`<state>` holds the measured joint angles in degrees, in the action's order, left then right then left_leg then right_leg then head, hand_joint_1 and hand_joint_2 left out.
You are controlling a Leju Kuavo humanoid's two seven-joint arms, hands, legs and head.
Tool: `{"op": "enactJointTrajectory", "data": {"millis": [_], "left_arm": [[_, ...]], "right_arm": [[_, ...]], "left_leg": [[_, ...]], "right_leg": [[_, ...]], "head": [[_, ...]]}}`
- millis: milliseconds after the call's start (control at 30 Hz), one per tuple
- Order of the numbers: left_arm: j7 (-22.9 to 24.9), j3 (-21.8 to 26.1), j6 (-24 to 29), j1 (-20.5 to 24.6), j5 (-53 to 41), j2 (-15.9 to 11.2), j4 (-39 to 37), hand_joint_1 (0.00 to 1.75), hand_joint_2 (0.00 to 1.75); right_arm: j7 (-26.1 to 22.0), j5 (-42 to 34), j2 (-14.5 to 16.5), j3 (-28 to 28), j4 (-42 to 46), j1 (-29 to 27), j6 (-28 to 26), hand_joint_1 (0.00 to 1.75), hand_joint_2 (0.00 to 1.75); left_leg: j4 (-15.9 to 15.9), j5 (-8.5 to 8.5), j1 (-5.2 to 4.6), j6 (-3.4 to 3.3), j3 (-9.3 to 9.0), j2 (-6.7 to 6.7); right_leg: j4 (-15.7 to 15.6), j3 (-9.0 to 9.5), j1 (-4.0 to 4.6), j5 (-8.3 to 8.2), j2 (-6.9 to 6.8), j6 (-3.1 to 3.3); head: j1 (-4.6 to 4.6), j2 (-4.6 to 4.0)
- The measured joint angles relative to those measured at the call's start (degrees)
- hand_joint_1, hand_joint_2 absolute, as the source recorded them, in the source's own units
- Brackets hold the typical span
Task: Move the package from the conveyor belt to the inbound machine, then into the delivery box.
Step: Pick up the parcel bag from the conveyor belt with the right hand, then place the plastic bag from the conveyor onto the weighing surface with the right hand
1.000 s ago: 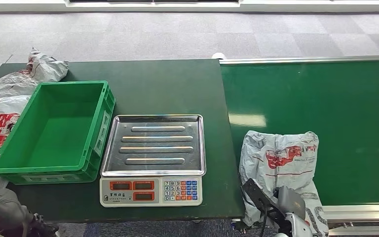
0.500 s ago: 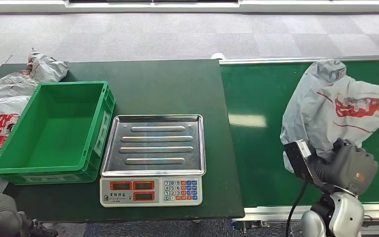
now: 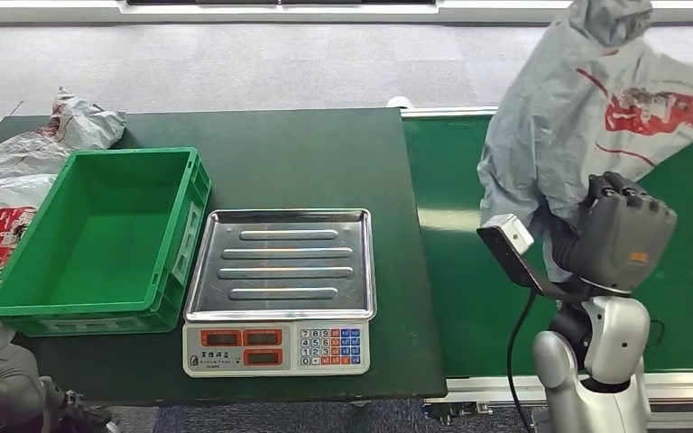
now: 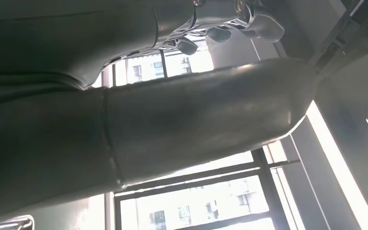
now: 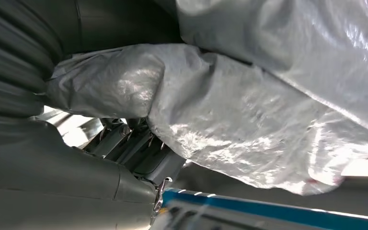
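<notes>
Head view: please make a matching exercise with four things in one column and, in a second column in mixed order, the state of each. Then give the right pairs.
Things:
1. grey package
2. green crate
3. scale tray
4. conveyor belt

States:
A. bare metal, nothing on it
B. held up by the right hand
C. empty, left of the scale
D. green surface under the raised package

Pairs: 1-B, 2-C, 3-A, 4-D

The crate sits left of the scale, the conveyor belt to its right.
</notes>
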<state>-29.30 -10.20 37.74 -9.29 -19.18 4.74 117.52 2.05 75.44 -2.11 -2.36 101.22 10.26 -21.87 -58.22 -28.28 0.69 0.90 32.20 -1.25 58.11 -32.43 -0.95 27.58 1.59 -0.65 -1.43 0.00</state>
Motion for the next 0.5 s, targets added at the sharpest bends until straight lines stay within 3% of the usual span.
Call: {"op": "enactJointTrajectory", "data": {"millis": [133, 267, 400, 500], "left_arm": [[-0.8, -0.6, 0.0, 2.8, 2.3, 0.0, -2.4, 0.0, 0.0], [-1.5, -1.7, 0.1, 5.3, 3.9, 0.0, -4.7, 0.0, 0.0], [-1.8, -2.6, 0.3, 6.7, 4.5, -0.1, -6.3, 0.0, 0.0], [-1.6, -3.0, 0.3, 7.2, 4.5, -0.1, -6.8, 0.0, 0.0]], "right_arm": [[-2.5, -2.0, 1.1, 10.6, -8.3, 11.2, 3.2, 1.75, 1.75], [-7.3, -8.7, 5.9, 21.8, -20.8, 20.3, 5.0, 1.75, 1.75], [-13.2, -15.1, 10.9, 30.0, -31.0, 25.0, 5.0, 1.75, 1.75], [-14.6, -18.1, 13.3, 34.0, -34.8, 26.3, 6.1, 1.75, 1.75]], "left_leg": [[0.0, 0.19, 0.05, 0.14, -0.12, 0.03], [0.0, 0.4, 0.16, 0.27, -0.42, -0.06], [0.0, 0.42, 0.21, 0.28, -0.33, -0.13], [0.0, 0.42, 0.21, 0.28, -0.27, -0.14]], "right_leg": [[0.0, -0.07, 0.05, -0.16, 0.06, 0.11], [0.1, -0.18, 0.15, -0.3, 0.12, 0.2], [0.1, -0.27, 0.19, -0.3, 0.07, 0.22], [0.1, -0.31, 0.19, -0.28, 0.05, 0.22]], "head": [[-0.01, 0.0], [-0.02, 0.0], [-0.02, 0.0], [-0.02, 0.0]]}}
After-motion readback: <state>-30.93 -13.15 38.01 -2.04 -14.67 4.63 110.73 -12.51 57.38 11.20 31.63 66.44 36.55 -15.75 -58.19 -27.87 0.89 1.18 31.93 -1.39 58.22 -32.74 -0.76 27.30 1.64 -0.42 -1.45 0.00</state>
